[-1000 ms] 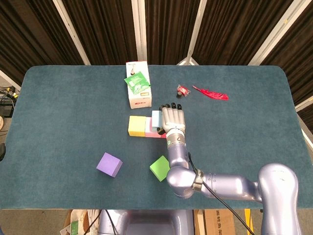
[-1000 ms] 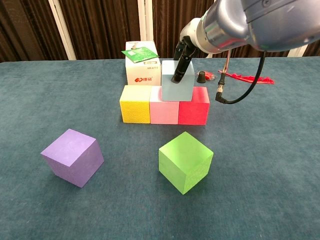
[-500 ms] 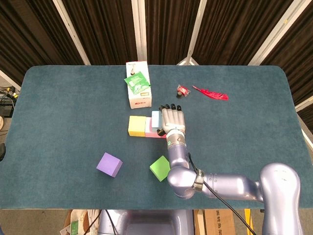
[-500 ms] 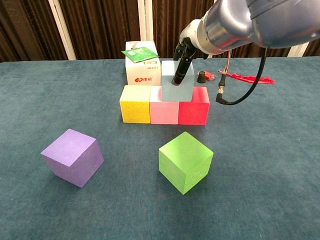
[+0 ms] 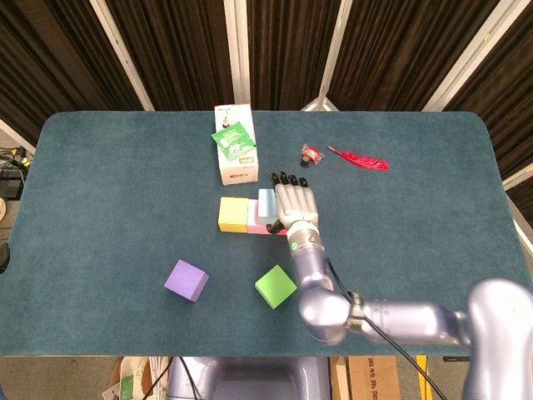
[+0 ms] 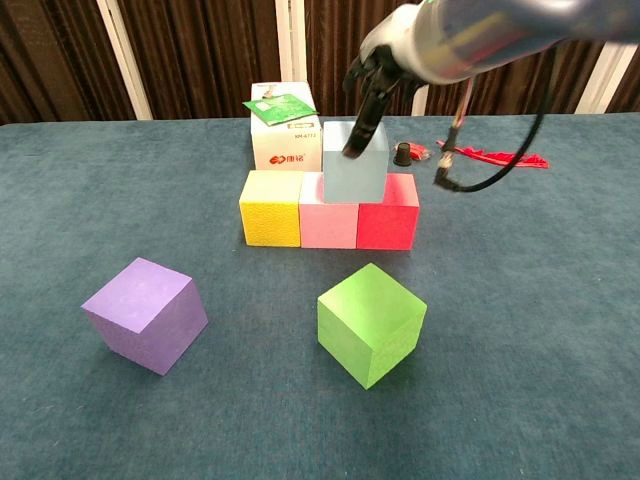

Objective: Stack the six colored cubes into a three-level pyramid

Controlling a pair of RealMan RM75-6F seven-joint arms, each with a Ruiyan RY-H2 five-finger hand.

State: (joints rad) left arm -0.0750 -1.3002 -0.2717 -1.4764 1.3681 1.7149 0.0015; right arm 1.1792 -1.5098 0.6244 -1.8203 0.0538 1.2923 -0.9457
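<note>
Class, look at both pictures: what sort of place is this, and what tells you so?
Probably a robot test room or lab: a table under teal cloth, dark curtains behind, and a robot hand over coloured cubes.

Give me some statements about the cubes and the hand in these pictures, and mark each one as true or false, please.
1. The yellow cube, pink cube and red cube form one row. True.
2. The light blue cube sits on the yellow cube. False: it rests over the pink and red cubes.
3. The green cube is already stacked. False: it lies alone on the table.
4. The purple cube lies apart from the row. True.
5. The right hand is at the light blue cube. True.
</note>
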